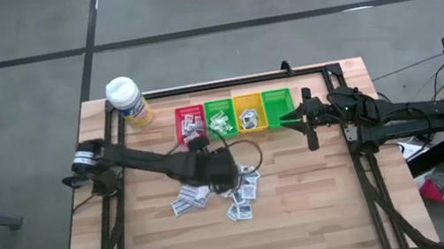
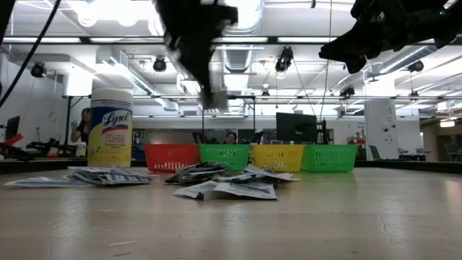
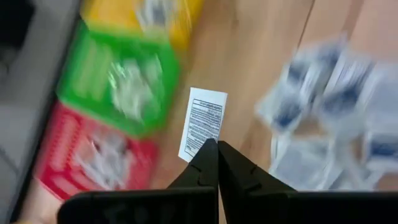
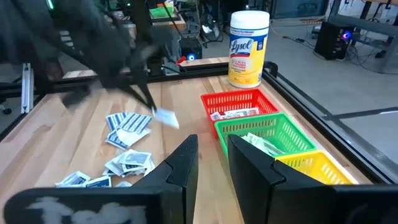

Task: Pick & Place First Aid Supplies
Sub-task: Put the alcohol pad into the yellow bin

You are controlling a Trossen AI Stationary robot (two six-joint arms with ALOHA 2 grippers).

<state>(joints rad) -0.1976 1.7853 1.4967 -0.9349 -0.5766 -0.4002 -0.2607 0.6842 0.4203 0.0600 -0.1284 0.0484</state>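
The left gripper [image 3: 217,146] has its fingers clamped on one edge of a white sachet [image 3: 203,123], lifted above the tabletop [image 1: 324,206], at about 11 o'clock from the loose pile [image 1: 224,191]. It seems light, thin and floppy, so an edge pinch suits it. The right gripper [image 4: 211,155] waits near the green bin [image 1: 277,107], fingers slightly apart.

The row of bins [image 1: 234,114] and the bottle [image 1: 128,101] block the far edge. Scattered sachets [image 1: 233,196] occupy the centre. The table's [image 1: 326,215] near strip and right side — bare wood — allow passage.
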